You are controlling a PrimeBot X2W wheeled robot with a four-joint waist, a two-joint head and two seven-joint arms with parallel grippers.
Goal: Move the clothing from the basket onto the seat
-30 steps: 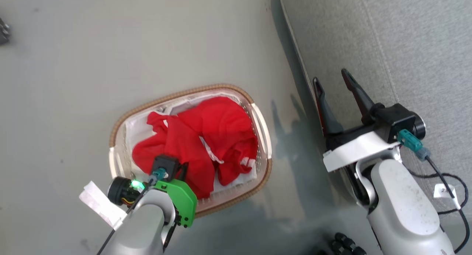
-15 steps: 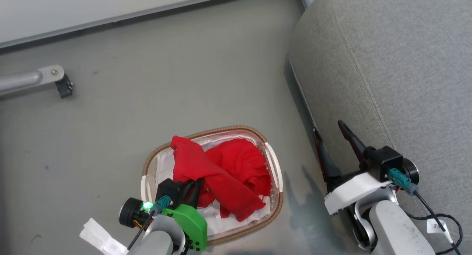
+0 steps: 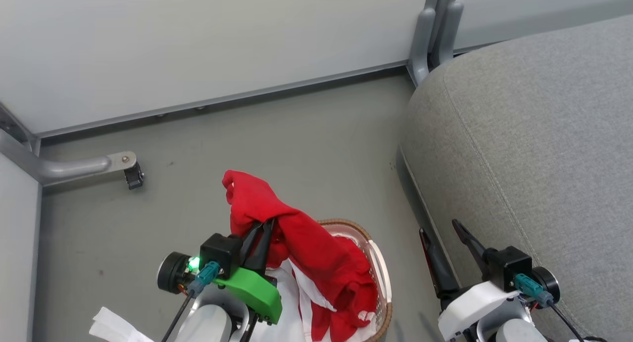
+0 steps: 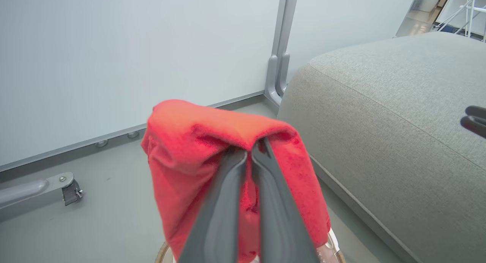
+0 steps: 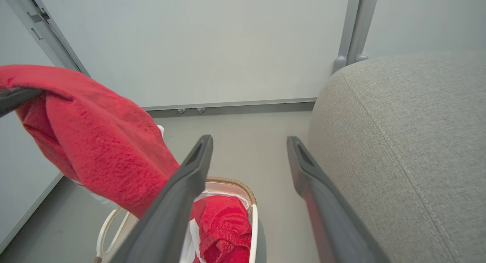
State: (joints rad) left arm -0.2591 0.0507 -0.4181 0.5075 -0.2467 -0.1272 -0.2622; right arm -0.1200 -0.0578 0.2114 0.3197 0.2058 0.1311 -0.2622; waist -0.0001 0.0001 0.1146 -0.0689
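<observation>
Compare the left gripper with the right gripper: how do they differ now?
The left gripper is shut; the right gripper is open wide. The left gripper pinches the red clothing, part of it hanging above the basket; the right gripper holds nothing. The left gripper is over the basket; the right gripper is beside the seat. Both have long dark fingers.

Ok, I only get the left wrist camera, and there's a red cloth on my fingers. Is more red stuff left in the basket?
Observer: Yes. The right wrist view shows more red clothing bunched inside the basket.
Operator: Is the other gripper holding something too?
Observer: No. In the head view the right gripper is open and empty, next to the edge of the grey seat.
</observation>
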